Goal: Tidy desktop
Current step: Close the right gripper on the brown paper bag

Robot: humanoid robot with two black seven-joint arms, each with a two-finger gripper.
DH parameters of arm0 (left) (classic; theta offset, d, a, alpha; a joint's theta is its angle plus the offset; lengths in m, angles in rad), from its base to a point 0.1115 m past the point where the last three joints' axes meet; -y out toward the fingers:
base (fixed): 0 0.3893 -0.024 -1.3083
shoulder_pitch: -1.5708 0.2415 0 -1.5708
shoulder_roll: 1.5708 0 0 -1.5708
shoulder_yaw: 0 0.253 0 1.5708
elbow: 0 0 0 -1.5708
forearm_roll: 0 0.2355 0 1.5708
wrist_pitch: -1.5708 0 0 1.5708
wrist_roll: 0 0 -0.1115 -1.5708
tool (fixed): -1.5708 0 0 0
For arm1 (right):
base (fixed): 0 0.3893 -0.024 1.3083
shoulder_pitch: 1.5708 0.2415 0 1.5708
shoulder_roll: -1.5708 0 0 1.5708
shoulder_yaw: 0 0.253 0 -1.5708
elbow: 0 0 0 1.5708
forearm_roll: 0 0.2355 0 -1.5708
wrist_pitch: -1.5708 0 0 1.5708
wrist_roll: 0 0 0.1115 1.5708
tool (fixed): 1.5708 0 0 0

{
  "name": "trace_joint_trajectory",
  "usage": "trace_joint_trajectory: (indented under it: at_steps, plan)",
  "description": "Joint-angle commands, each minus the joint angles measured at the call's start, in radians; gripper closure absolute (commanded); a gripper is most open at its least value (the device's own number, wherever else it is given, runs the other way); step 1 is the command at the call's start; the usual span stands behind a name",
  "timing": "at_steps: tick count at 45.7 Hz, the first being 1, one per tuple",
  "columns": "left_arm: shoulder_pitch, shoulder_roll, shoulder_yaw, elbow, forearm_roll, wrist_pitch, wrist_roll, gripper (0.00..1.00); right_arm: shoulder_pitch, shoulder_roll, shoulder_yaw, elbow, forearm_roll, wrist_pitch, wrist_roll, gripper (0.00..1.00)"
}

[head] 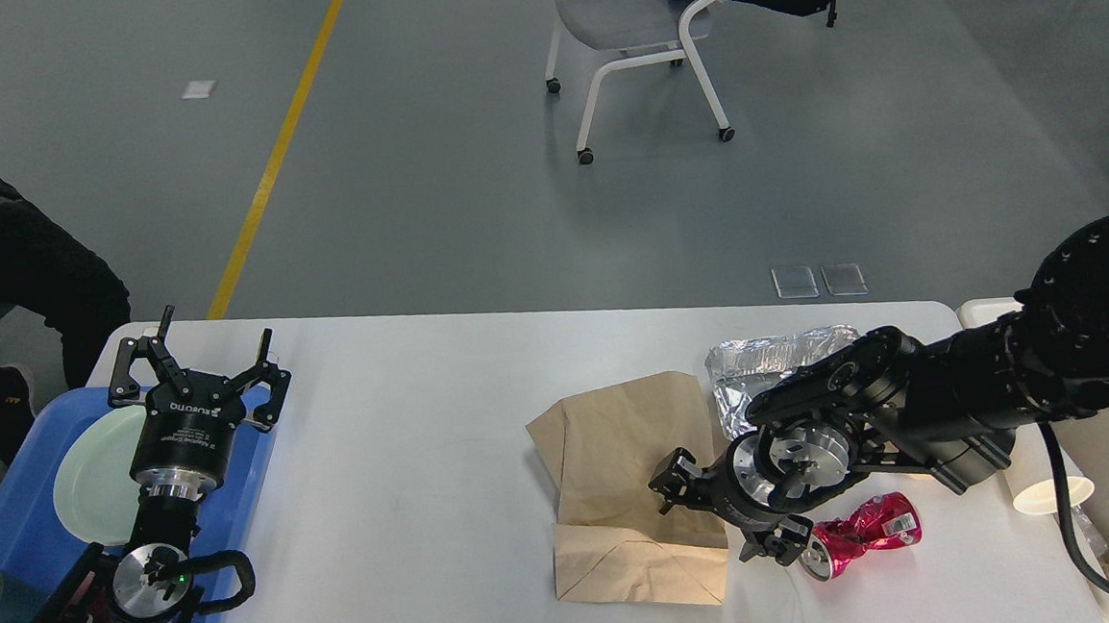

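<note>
Three bits of litter crowded the desktop on our right: a brown paper bag, crumpled foil and a crushed red can. Our right gripper reached low over the bag's edge beside the can, finger spread unclear. Our left gripper hovered wide-fingered over a blue tray.

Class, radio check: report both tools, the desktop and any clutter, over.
Left tool open over blue plastic tray. Right tool low by crushed pink can, state unclear. White desktop still holds brown paper bag, crumpled foil.
</note>
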Motion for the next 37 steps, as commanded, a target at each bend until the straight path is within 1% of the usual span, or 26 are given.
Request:
trace_joint_trajectory:
  at_steps: [1,6,9,11,14,20,23,24,26,27,37]
  plan:
    - [0.001,0.0,0.0,0.0,0.0,0.0,0.0,0.04,-0.011,0.002,0.015,-0.006,0.011,-0.003,0.0,0.0]
    - [-0.001,0.0,0.0,0.0,0.0,0.0,0.0,0.04,-0.039,0.003,0.052,-0.032,0.014,-0.006,0.0,0.01]
    - [-0.001,0.0,0.0,0.0,0.0,0.0,0.0,0.04,-0.063,0.006,0.066,-0.052,0.04,-0.017,0.0,0.07]
    - [0.001,0.0,0.0,0.0,0.0,0.0,0.0,0.04,-0.076,0.016,0.064,-0.062,0.066,-0.029,0.0,0.13]
    - [-0.001,0.0,0.0,0.0,0.0,0.0,0.0,0.04,-0.088,0.033,0.064,-0.066,0.089,-0.052,0.0,0.28]
    - [-0.001,0.0,0.0,0.0,0.0,0.0,0.0,0.04,-0.103,0.049,0.06,-0.066,0.089,-0.06,0.0,0.7]
    - [-0.001,0.0,0.0,0.0,0.0,0.0,0.0,0.04,-0.107,0.053,0.058,-0.066,0.089,-0.06,0.0,0.79]
    - [-0.001,0.0,0.0,0.0,0.0,0.0,0.0,0.04,-0.107,0.051,0.06,-0.065,0.089,-0.058,0.0,0.84]
    - [0.001,0.0,0.0,0.0,0.0,0.0,0.0,0.04,-0.107,0.051,0.058,-0.063,0.089,-0.054,0.0,0.98]
    - [-0.001,0.0,0.0,0.0,0.0,0.0,0.0,0.04,-0.107,0.051,0.06,-0.063,0.089,-0.052,0.0,1.0]
    - [0.001,0.0,0.0,0.0,0.0,0.0,0.0,0.04,-0.097,0.053,0.054,-0.062,0.084,-0.048,-0.009,1.0]
